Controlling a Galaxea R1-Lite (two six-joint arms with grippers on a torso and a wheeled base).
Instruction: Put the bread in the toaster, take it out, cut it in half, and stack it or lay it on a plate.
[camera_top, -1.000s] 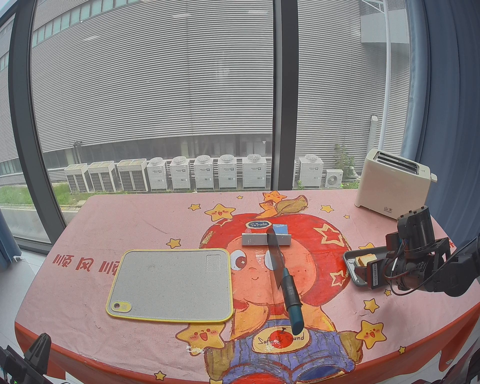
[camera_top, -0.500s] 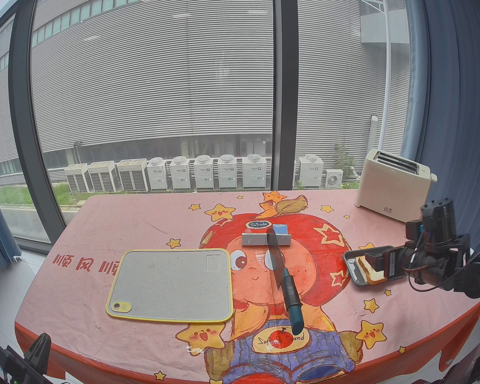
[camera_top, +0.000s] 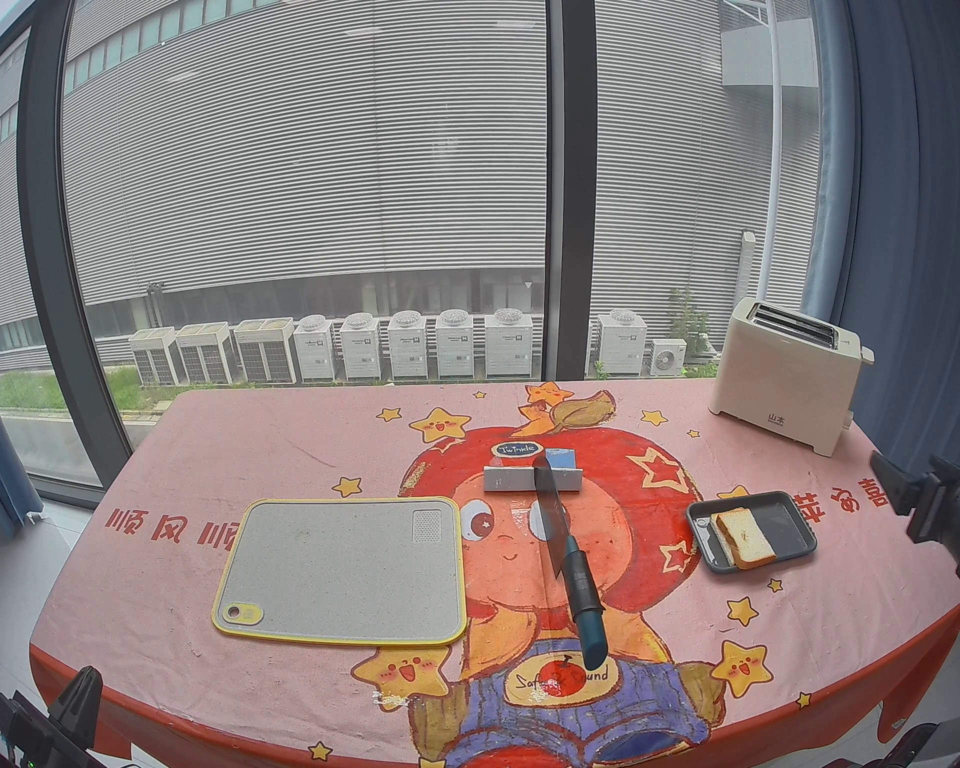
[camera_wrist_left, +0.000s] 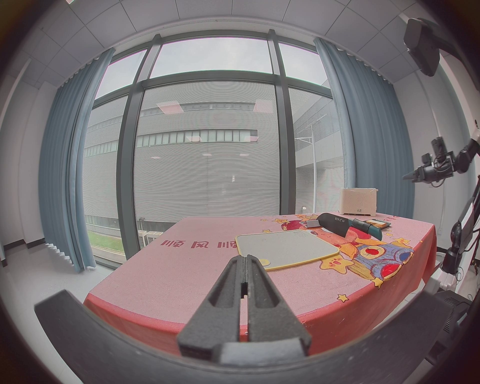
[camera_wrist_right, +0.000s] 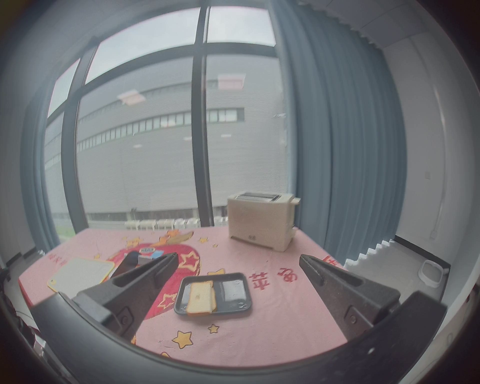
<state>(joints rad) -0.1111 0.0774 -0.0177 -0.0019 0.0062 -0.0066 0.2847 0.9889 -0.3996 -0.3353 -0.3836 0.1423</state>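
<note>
A slice of bread (camera_top: 742, 537) lies in a dark rectangular tray (camera_top: 785, 525) on the table's right side. The cream toaster (camera_top: 790, 372) stands behind it at the back right, slots up. My right gripper (camera_top: 915, 490) sits off the table's right edge, clear of the tray. In the right wrist view the right gripper (camera_wrist_right: 237, 259) is open, with the bread (camera_wrist_right: 201, 297), tray (camera_wrist_right: 215, 312) and toaster (camera_wrist_right: 261, 220) beyond it. My left gripper (camera_wrist_left: 244, 280) is shut on nothing, low off the table's near left corner (camera_top: 45, 720).
A knife (camera_top: 570, 570) with a teal handle lies mid-table, its blade resting on a small grey rest (camera_top: 532, 478). A grey cutting board (camera_top: 345, 570) with a yellow rim lies left of it. Window glass stands behind the table; a blue curtain hangs at the right.
My right gripper has pulled back from over the tray to the table's right edge. The bread now lies uncovered in the tray. The left arm has not moved.
</note>
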